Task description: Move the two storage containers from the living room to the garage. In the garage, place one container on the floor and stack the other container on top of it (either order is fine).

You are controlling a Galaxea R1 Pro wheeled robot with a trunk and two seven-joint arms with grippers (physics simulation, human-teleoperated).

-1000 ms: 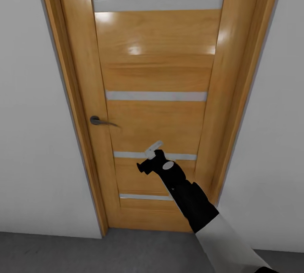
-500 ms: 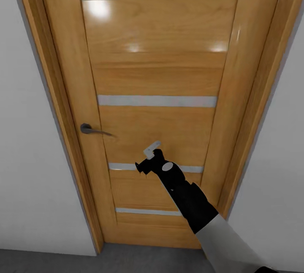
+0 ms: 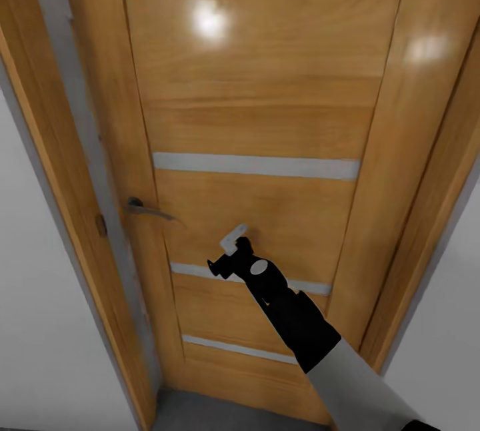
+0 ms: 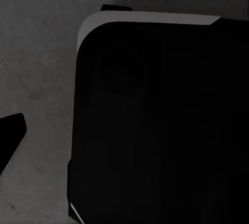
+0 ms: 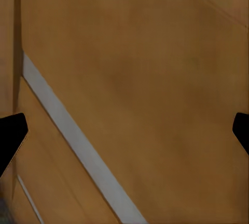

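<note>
Door (image 3: 267,118) is swinging away under your right tool (image 3: 230,244): its handle (image 3: 143,208) edge has left the frame (image 3: 73,171), a gap showing there now. Right tool's fingers spread wide, empty, against the panel. Left tool: can't tell. No containers here; you're mid-transit.

A glossy orange-brown wooden door (image 5: 150,78) takes up nearly all of the right wrist camera's picture, its grain faint and slightly blurred. A pale grey inlaid strip (image 5: 78,141) crosses the panel on a slant, and a second, thinner pale line (image 5: 30,198) lies beside it nearer the corner. Along one edge a darker vertical seam (image 5: 16,52) separates the panel from the adjoining wood. The two black fingertips (image 5: 10,133) of the right gripper's jaws stand wide apart at opposite edges, with nothing between them but the door beyond.
</note>
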